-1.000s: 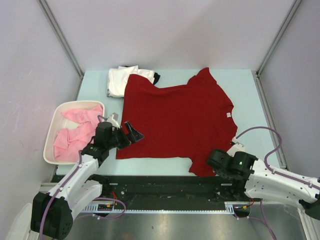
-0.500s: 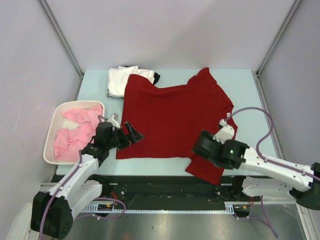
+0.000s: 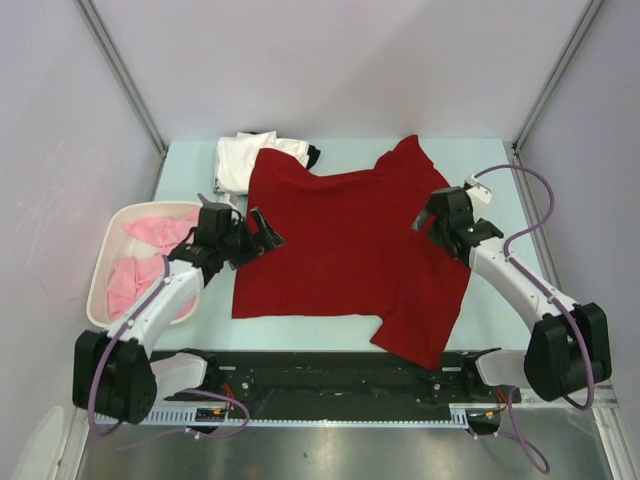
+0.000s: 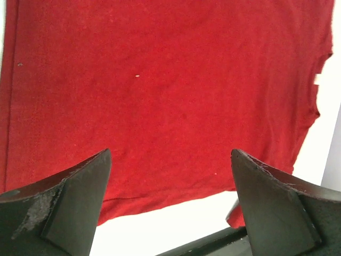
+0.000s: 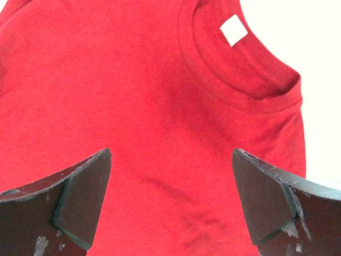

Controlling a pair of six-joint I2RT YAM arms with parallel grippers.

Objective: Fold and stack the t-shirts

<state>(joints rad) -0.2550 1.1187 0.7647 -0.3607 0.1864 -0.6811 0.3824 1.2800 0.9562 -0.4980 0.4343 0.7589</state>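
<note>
Red t-shirt (image 3: 345, 240) flat, both jaws spread, white shirt (image 3: 235, 165) (perhaps folded) behind, basket (image 3: 150, 207) left.

Spread t-shirt (image 3: 340, 240) centre; folded t-shirts (image 3: 232, 160) behind-left, edge under it; basket (image 3: 140, 208) left.

Pale lilac walls (image 3: 340, 60) rise behind and beside the light blue worktop (image 3: 190, 165); grey metal posts (image 3: 120, 70) stand at its far corners.

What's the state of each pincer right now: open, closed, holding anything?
Left pincer: open, holding nothing, over the dark red t-shirt.
Right pincer: open, holding nothing, over that shirt's collar.
</note>
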